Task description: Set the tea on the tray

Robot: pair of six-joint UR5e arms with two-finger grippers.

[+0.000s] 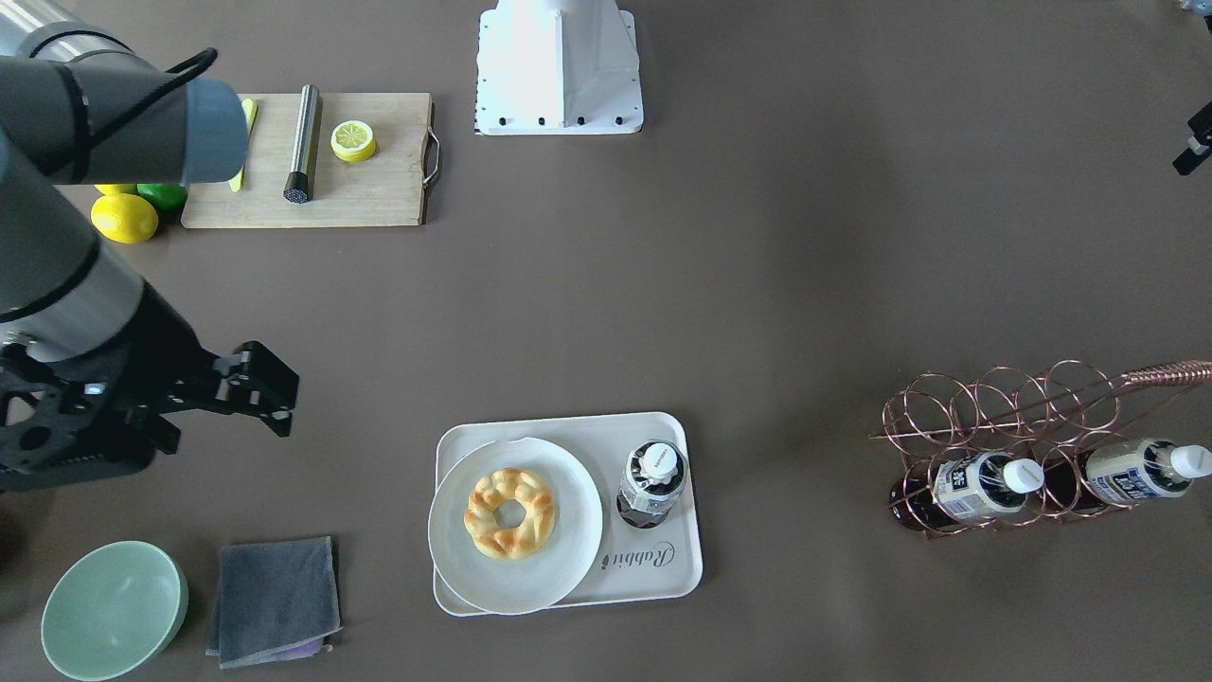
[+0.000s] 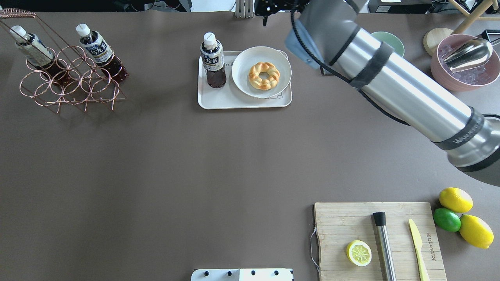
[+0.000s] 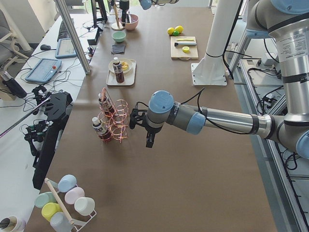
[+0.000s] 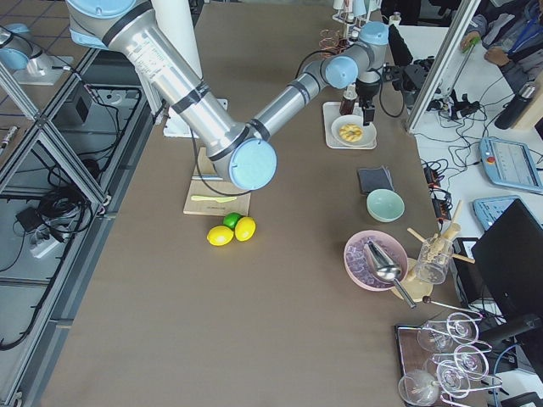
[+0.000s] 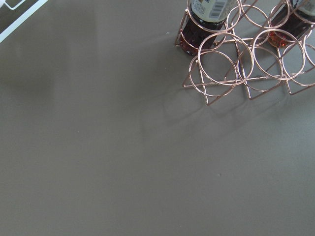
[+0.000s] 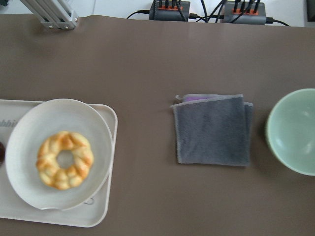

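Note:
One tea bottle [image 1: 653, 483] with a white cap stands upright on the off-white tray [image 1: 653, 578], beside the round plate with a ring pastry [image 1: 509, 512]. It also shows in the overhead view [image 2: 213, 58]. Two more tea bottles [image 1: 975, 483] [image 1: 1131, 471] lie in the copper wire rack [image 1: 1004, 417]. My right gripper [image 1: 284, 403] hovers apart from the tray, towards the grey cloth side, with its jaws open and empty. My left gripper [image 3: 148, 141] hangs over bare table near the rack; it is open.
A wooden board [image 1: 379, 199] holds a lemon half [image 1: 353, 140], a steel rod and a yellow knife. Lemons and a lime [image 2: 447, 219] lie beside it. A green bowl [image 1: 114, 611] and a grey cloth [image 1: 275, 599] are near the tray. A pink ice bowl [image 2: 465, 62] stands far right.

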